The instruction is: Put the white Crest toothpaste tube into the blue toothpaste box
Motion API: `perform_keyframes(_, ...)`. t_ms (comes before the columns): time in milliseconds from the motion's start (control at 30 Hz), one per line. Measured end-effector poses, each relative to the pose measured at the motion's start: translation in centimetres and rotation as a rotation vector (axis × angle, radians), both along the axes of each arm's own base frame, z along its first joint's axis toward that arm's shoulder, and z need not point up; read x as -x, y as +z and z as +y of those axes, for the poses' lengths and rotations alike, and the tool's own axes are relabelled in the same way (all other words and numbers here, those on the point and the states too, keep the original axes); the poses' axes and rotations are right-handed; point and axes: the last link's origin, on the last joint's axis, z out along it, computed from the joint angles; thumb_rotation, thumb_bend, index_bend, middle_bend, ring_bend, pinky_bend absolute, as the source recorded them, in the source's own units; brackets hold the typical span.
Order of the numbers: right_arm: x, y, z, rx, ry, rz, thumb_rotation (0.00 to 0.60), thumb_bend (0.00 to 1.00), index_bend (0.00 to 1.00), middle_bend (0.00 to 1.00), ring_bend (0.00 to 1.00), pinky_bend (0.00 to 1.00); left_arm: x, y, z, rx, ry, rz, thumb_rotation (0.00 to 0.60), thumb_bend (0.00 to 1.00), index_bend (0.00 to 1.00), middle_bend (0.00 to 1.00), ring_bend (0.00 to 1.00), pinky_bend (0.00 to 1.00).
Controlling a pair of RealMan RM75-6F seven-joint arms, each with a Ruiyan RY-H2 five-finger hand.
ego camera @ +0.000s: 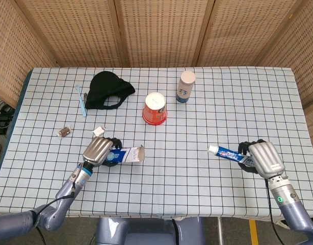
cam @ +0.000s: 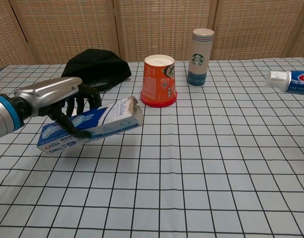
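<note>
Left hand (cam: 53,101): grips tilted blue box (cam: 92,125), open flap toward orange cup (cam: 158,80).
Right hand (ego camera: 262,157): holds toothpaste tube (ego camera: 229,153), well apart from cup.

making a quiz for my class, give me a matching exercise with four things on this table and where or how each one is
Things:
1. toothpaste box
2. toothpaste tube
3. orange cup
4. black cap

States:
a. lying at the back left of the table
b. held in the right hand
c. standing upside down mid-table
d. lifted and tilted in the left hand

Pairs: 1-d, 2-b, 3-c, 4-a
</note>
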Motion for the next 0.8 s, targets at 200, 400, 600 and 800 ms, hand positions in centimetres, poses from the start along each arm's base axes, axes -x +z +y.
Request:
perform_keyframes(200,-1.4,2.2,-0.4,0.038,0.036,0.045,0.600,0.62,0.68,0.66,0.63,0.53,-0.2,0.9,0.4,0.018,-0.038,-0.117,0.600,0.29,0.51,0.49,0.53,0.63)
perform_keyframes(400,-4.2,4.5,-0.7,0.047,0.095,0.115,0.600,0.63,0.68,0.66,0.63,0.53,-0.5,0.8,0.8,0.063,-0.044,-0.264,0.600,0.27,0.52,0.49,0.53,0.63)
perform_keyframes(600,-6.7,5.9,-0.8,0.062,0.155,0.163,0.600,0.63,0.68,0.66,0.63,0.53,-1.6,0.1,0.8,0.103,-0.058,-0.456,0.600,0.26,0.52,0.49,0.53,0.62)
perform_keyframes(800,-9.6,7.0,-0.7,0.061,0.216,0.202,0.600,0.64,0.69,0.67,0.63,0.53,-2.8,-0.8,0.9,0.109,-0.083,-0.574,0.600,0.25,0.52,0.49,0.53,0.62)
